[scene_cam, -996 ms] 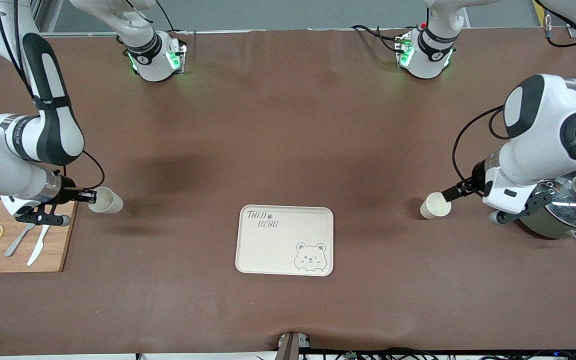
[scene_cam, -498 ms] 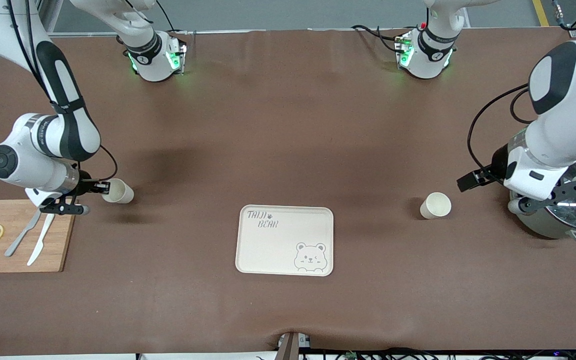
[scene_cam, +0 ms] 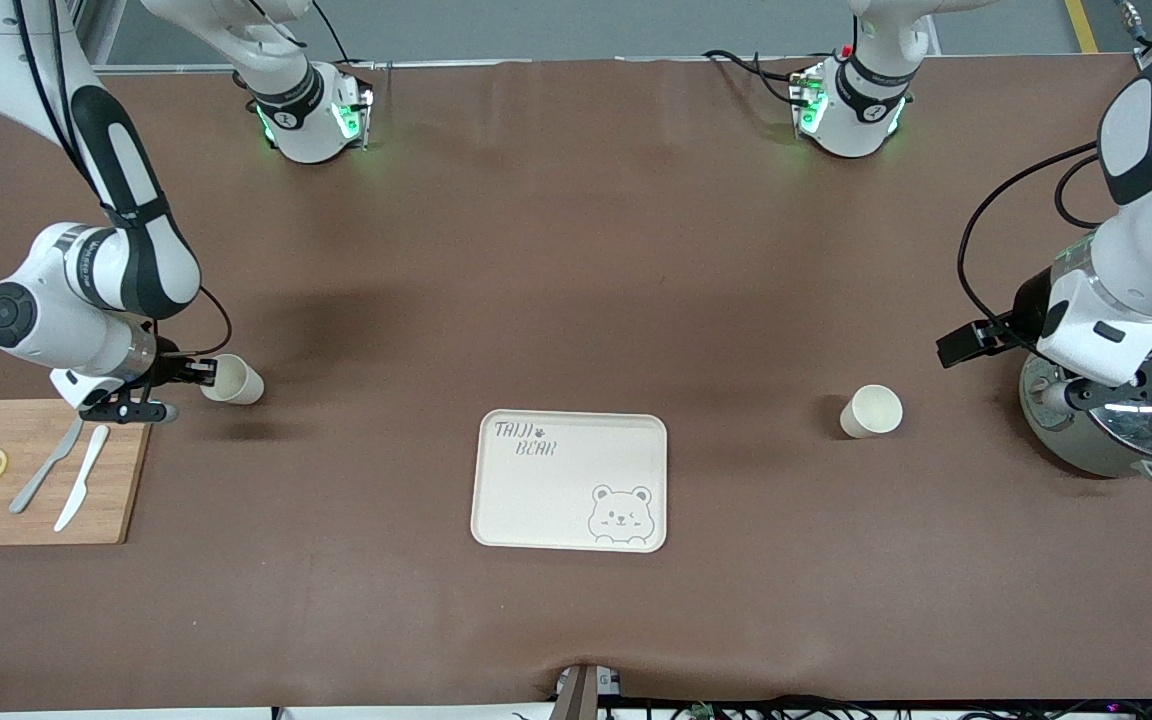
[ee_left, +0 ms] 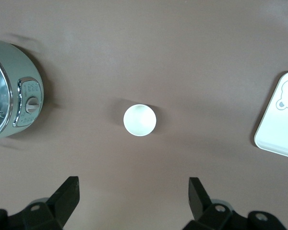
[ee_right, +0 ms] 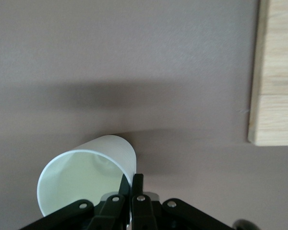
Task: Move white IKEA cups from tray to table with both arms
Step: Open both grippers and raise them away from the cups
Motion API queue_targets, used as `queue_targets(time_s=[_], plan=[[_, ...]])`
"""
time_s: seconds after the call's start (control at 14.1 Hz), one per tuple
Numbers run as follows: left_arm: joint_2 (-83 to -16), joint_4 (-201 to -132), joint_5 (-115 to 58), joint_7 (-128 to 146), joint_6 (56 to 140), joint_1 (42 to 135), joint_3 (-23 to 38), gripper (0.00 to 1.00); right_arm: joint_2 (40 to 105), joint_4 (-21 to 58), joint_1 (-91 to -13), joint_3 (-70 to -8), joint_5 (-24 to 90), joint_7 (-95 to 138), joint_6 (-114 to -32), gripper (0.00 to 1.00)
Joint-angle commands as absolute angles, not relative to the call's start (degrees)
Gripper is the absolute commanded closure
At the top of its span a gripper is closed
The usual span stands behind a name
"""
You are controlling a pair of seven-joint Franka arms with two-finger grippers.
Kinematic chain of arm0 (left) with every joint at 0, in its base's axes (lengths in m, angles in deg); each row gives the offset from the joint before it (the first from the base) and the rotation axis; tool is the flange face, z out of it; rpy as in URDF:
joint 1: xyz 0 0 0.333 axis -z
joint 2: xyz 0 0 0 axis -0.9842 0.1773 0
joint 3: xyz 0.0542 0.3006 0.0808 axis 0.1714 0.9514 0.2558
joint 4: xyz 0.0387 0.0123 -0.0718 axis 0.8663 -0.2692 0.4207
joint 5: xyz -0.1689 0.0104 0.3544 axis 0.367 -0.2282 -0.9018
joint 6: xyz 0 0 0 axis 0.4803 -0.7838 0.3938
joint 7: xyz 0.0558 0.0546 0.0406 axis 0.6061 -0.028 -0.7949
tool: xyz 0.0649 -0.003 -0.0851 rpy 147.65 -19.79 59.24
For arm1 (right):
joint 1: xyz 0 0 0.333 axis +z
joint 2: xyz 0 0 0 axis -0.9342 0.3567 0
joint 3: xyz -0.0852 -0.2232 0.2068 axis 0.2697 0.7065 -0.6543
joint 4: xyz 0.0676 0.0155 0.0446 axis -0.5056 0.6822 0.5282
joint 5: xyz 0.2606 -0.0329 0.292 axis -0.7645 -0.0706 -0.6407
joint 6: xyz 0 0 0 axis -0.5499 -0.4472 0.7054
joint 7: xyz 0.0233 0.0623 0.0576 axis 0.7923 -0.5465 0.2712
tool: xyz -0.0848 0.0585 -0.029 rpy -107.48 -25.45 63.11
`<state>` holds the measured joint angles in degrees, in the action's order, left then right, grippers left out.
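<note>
At mid-height of the front view, toward the right arm's end of the table: right gripper (scene_cam: 198, 373) pinched tight on the rim of one white IKEA cup (scene_cam: 234, 380). Wall of that cup clamped between the two fingers (ee_right: 138, 188), one inside the mouth and one outside; cup tilted, mouth toward the gripper, over bare tablecloth just beside the wooden cutting board (scene_cam: 116, 500).

At the same height, toward the left arm's end: left gripper (scene_cam: 956, 347) up over the cloth, between the second cup (scene_cam: 872, 411) and the steel pot (scene_cam: 1066, 440), fingers spread wide with nothing between them. Second cup upright on the table, alone, touching nothing; seen from straight above in the left wrist view (ee_left: 139, 120).

In the lower middle of the frame: cream tray (scene_cam: 536, 500) with a bear drawing, no cup on it.
</note>
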<state>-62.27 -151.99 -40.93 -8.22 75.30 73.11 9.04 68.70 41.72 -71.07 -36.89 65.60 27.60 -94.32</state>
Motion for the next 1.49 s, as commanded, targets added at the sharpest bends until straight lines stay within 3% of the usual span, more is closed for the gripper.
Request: queue_targets(time_s=[0.0,0.14,0.28,0.36,0.5,0.71,0.92,1.14,1.42], plan=[[-64.19,-151.83,-42.22,-7.41,74.10,72.84,8.83,0.00,67.67,43.14,-73.67,-37.53,65.83,30.41,-96.15,1.00],[-64.46,-151.74,-42.22,-7.49,72.71,72.84,8.83,0.00,68.64,43.32,-73.67,-37.54,65.57,30.42,-96.68,0.95],[-65.16,-151.83,-42.22,-7.32,72.43,72.93,8.83,0.00,68.82,43.32,-73.24,-37.54,65.57,29.80,-96.25,0.20],[-65.34,-151.74,-42.22,-7.23,72.43,72.84,8.66,0.00,68.64,43.14,-73.41,-37.54,65.57,30.67,-95.72,0.00],[-66.91,-152.01,-42.22,-6.71,72.43,72.84,8.48,0.00,68.29,40.96,-73.15,-37.71,65.57,30.85,-91.79,0.00],[-69.02,-152.88,-42.22,-4.00,71.56,72.93,8.22,0.00,68.20,30.61,-73.06,-38.58,65.48,31.03,-82.29,0.00],[-70.60,-154.72,-42.22,-0.56,71.90,72.76,8.22,0.00,67.68,21.47,-72.97,-42.35,65.57,31.73,-80.26,0.00],[-73.07,-159.12,-42.04,0.76,76.55,72.32,8.31,0.00,67.59,10.65,-71.57,-46.15,66.18,31.38,-68.42,0.00],[-72.90,-158.52,-41.25,2.35,77.53,71.52,8.48,0.00,59.71,8.69,-71.65,-46.06,66.18,31.99,-61.55,0.00]])
